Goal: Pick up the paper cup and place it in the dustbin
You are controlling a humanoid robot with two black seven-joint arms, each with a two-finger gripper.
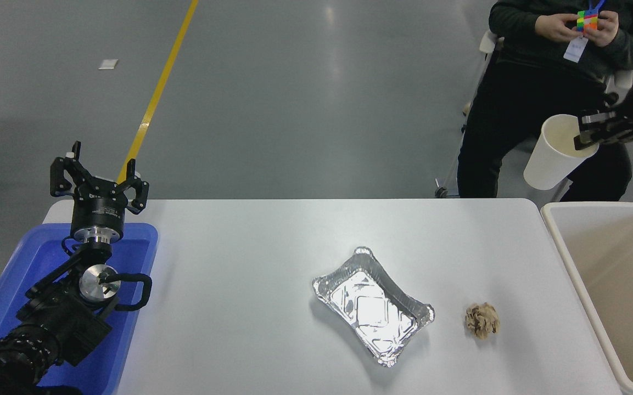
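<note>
Overhead: grey floor (pixel 305 82) with yellow line (pixel 157 93); white table (pixel 250 307); dustbin (pixel 560 219) at right, cut off by frame. Blue tray (pixel 138 233) under parked left gripper (pixel 98 178), fingers apart. Foil tray (pixel 372 305), seated person (pixel 541 109). Paper cup (pixel 553 156) aloft, tilted, rim clamped by right gripper (pixel 588 134), mostly out of frame. Crumpled ball (pixel 481 320).

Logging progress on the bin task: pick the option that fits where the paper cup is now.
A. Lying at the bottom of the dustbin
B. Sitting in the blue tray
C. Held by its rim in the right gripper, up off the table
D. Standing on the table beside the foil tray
C: the right gripper pinches the rim of the paper cup, which hangs tilted in the air, above and beyond the dustbin, clear of the table.
</note>
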